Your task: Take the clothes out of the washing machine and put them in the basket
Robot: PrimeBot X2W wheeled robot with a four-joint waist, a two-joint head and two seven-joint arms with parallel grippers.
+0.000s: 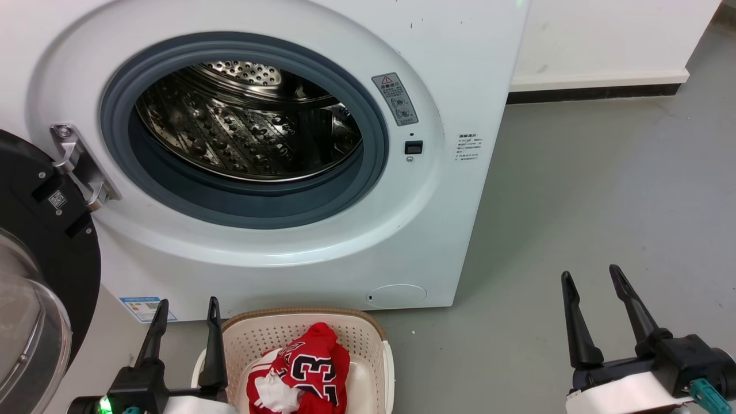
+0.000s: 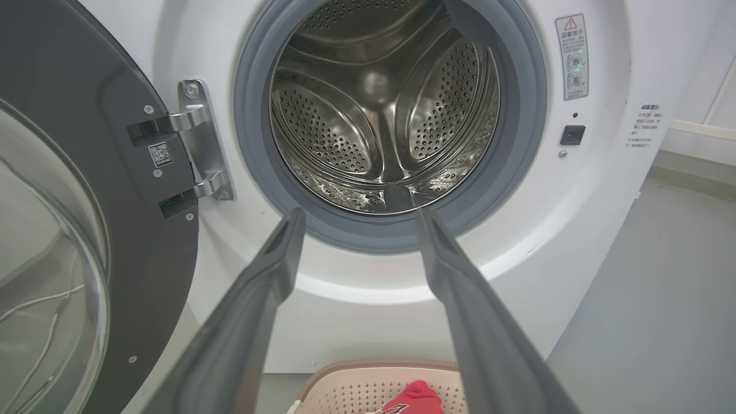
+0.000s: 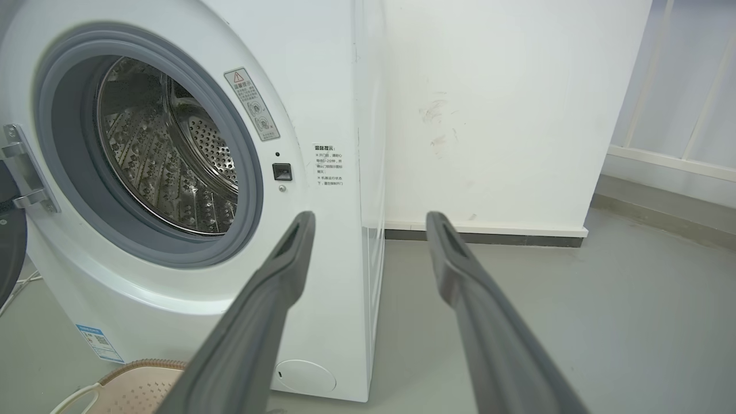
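Note:
The washing machine [image 1: 322, 241] stands in front of me with its door swung open to the left; bare steel drum [image 2: 385, 109] shows through the porthole, with no cloth visible inside. The clothes [image 1: 305, 371], red jersey cloth with a number 23, lie in the cream basket [image 1: 368, 339] on the floor below the porthole. My left gripper [image 1: 187, 307] is open beside the basket's left rim, nothing between its fingers. My right gripper [image 1: 592, 276] is open over the floor to the right. The basket rim [image 2: 356, 374] and a red fold of the clothes [image 2: 417, 397] also show in the left wrist view.
The black-rimmed glass door [image 1: 40, 276] hangs open at the far left, close to my left arm. Grey floor [image 1: 604, 190] stretches to the right of the washer. A white wall with dark skirting [image 3: 489, 236] stands behind.

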